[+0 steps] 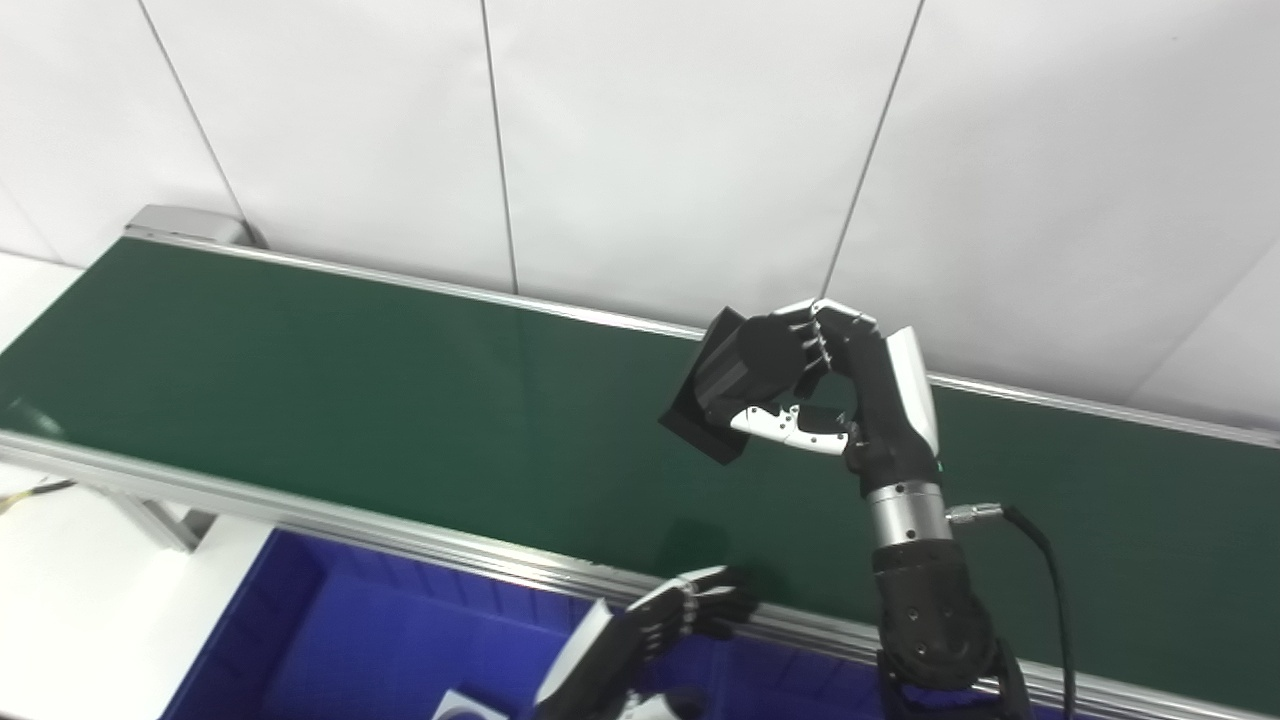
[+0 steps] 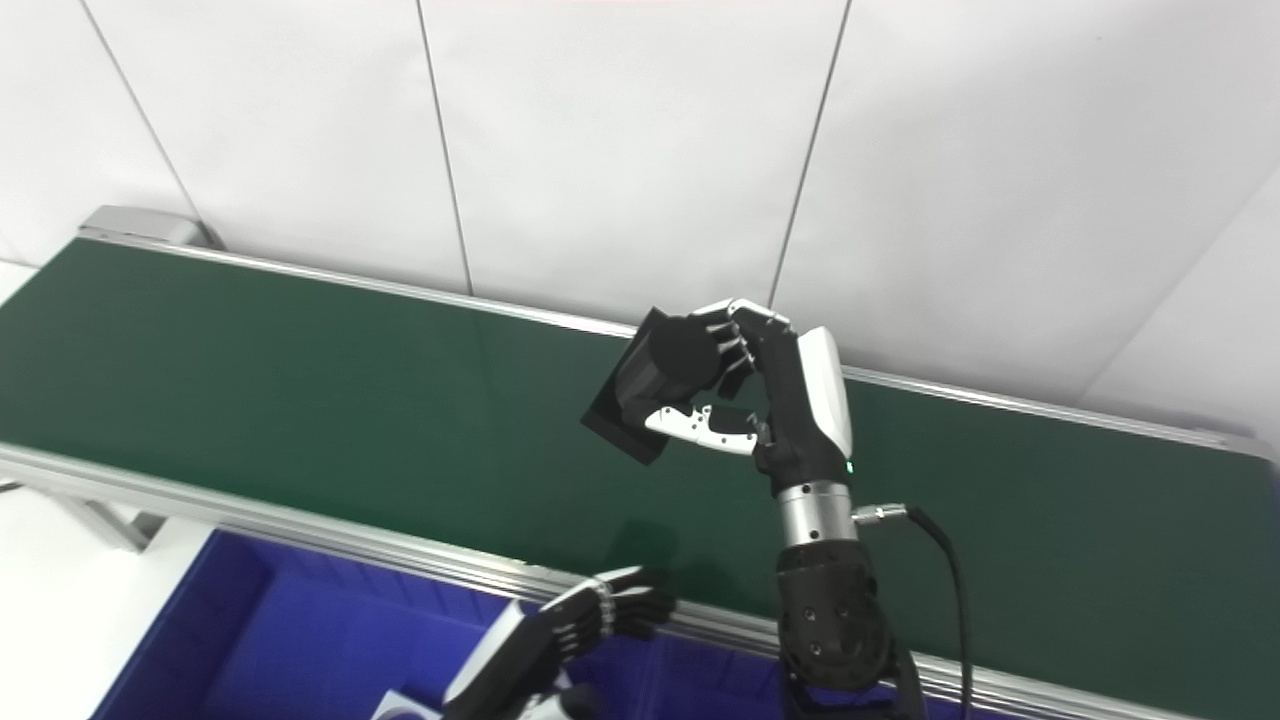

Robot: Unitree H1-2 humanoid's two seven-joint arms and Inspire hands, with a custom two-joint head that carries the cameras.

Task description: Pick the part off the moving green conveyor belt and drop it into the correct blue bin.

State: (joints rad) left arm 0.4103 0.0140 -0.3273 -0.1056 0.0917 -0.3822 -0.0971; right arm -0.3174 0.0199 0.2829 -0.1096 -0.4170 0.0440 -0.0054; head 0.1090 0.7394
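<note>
A black part [image 1: 722, 388], a cylinder on a flat square base, is held in my right hand [image 1: 830, 385] above the far half of the green conveyor belt [image 1: 350, 400]. The fingers wrap over its top and the thumb presses from below; it shows the same way in the right eye view [image 2: 650, 385]. My left hand [image 1: 660, 625] hovers low at the belt's near rail, above the blue bin [image 1: 330, 640], fingers curled and holding nothing.
The belt's aluminium near rail [image 1: 300, 515] runs between belt and bin. A white object [image 1: 465, 708] lies in the bin at the bottom edge. A white panelled wall [image 1: 640, 140] stands behind the belt. A black cable [image 1: 1040, 570] hangs from my right wrist.
</note>
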